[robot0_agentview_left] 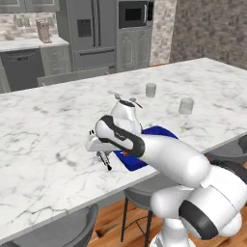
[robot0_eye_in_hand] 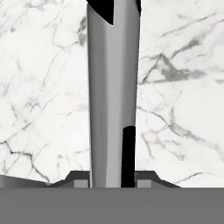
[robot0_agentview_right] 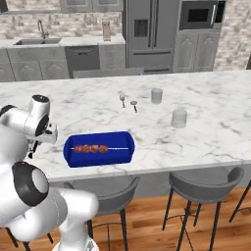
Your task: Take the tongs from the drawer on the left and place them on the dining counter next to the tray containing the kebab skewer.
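gripper (robot0_agentview_left: 100,153) clamps the tongs (robot0_eye_in_hand: 113,100), holding them low over the dining counter (robot0_agentview_left: 43,130) just left of the blue tray (robot0_agentview_right: 98,153) with the kebab skewer (robot0_agentview_right: 93,148), likely lined up for release.

Behind the island, grey cabinets (robot0_agentview_right: 29,66) run along a pale brick backsplash (robot0_agentview_right: 63,24), with a sink faucet (robot0_agentview_right: 42,29) at the left and a dishwasher (robot0_agentview_right: 82,60) set under the worktop. A steel fridge (robot0_agentview_right: 149,32) stands beside a built-in microwave (robot0_agentview_right: 198,15) (dark-fronted). Grey stools (robot0_agentview_right: 203,188) sit on a warm wooden floor (robot0_agentview_right: 152,220).
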